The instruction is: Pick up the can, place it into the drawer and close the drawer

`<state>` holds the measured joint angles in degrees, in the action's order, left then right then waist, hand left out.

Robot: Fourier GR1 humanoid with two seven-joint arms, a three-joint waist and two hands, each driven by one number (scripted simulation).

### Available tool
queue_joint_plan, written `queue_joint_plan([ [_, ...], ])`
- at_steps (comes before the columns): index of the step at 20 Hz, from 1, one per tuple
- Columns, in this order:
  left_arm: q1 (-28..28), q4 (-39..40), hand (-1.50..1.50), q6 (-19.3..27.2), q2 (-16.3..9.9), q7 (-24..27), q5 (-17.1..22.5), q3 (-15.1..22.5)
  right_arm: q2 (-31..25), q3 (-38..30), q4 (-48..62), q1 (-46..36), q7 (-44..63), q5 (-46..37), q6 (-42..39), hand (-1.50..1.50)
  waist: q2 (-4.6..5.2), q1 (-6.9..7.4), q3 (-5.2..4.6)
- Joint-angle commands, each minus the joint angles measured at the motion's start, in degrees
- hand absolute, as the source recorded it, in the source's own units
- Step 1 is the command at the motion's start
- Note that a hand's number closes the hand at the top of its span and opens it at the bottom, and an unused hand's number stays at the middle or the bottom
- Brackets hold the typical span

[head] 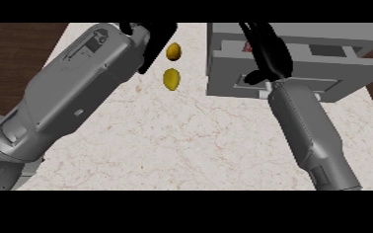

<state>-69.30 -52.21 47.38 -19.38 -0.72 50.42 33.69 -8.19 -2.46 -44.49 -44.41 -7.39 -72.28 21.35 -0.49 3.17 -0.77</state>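
Note:
A grey drawer unit point(342, 71) stands at the counter's right, and its drawer point(224, 59) is pulled open toward me. A small patch of red, the can point(243, 48), shows inside the drawer, mostly hidden by my right hand. My right hand point(268, 54) reaches over the drawer with its fingers stretched along the can, the thumb hanging down near the drawer's front. I see no fingers curled round the can. At the top left, my left hand point(151, 42) is held up with relaxed fingers and holds nothing.
Two yellow oval objects point(173, 51) point(171, 79) lie on the marble counter point(182, 133) between my hands, just right of the left fingers. My big left forearm point(73, 89) covers the counter's left side. Dark wood floor point(25, 54) shows beyond the left edge.

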Motion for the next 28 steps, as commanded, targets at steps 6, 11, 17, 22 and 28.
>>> queue_joint_plan([
  [6,1.76,-7.49,-1.50,2.38,-2.02,-4.40,-1.33,-0.33,-0.70,-4.78,17.14,-8.18,-1.14,-0.73,11.28,-1.50,1.37,1.11,0.89],
  [11,3.71,-8.38,-1.50,3.18,-1.84,-3.76,-3.21,0.28,-1.06,-5.95,23.22,-13.41,0.85,-2.50,15.64,-1.50,1.80,1.40,0.89],
  [17,6.11,-12.90,-1.50,-0.64,-7.91,-6.28,-3.03,-1.19,-4.22,-8.15,27.52,-17.68,-0.38,-1.76,18.31,-1.50,1.86,2.16,0.87],
  [22,6.27,-13.80,-1.50,0.96,-6.85,-6.98,-3.82,-0.96,-3.80,-7.85,30.63,-22.27,2.90,-3.31,18.15,-1.50,2.27,2.89,0.87],
  [28,6.51,-17.01,-1.50,1.02,-7.08,-7.58,-4.34,-0.87,-6.77,-10.03,32.86,-26.16,1.67,-1.42,14.01,-1.50,2.68,3.88,0.92],
])
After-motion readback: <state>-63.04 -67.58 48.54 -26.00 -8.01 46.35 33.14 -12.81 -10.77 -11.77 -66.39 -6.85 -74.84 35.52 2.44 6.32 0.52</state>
